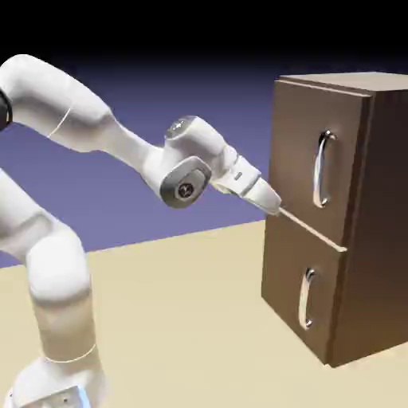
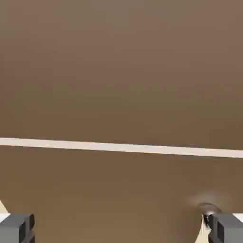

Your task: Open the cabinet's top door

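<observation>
The dark brown cabinet [image 1: 374,223] stands at the exterior view's right. Its top door [image 1: 299,151] lies flush with the front, and its long silver handle [image 1: 321,169] is vertical near the door's middle. My gripper [image 1: 275,205] sits at the door's lower left corner, by the pale seam above the shorter lower door [image 1: 287,279], well left of and below the handle. In the hand view, brown wood fills the picture, crossed by the seam [image 2: 121,148]. The gripper [image 2: 121,230] is open, its grey fingertips [image 2: 16,228] far apart with nothing between them.
The lower door carries a smaller silver handle [image 1: 305,299]. A small silver bit of a handle mount [image 2: 206,211] shows beside the right fingertip in the hand view. The tan table [image 1: 183,319] stretches between the robot's base and the cabinet.
</observation>
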`<state>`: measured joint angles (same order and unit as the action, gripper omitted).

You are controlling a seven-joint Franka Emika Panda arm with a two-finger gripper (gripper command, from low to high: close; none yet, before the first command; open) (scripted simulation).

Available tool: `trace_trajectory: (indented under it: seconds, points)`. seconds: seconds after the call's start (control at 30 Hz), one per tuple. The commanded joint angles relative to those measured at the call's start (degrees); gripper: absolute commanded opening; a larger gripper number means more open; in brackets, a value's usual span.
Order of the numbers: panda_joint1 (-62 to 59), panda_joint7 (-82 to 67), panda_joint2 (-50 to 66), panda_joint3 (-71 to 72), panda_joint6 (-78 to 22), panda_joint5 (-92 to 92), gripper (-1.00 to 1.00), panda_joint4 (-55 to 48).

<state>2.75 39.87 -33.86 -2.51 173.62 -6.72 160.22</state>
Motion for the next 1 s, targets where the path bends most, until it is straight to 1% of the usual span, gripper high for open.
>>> trace_trajectory:
  seconds: [0.0,0.97]
  points:
    - [0.76,-0.96,-0.45,-0.93,-0.14,-2.50,1.00,-0.29]
    - [22.88,-28.79,-13.35,-27.95,-4.28,-74.77,1.00,-8.71]
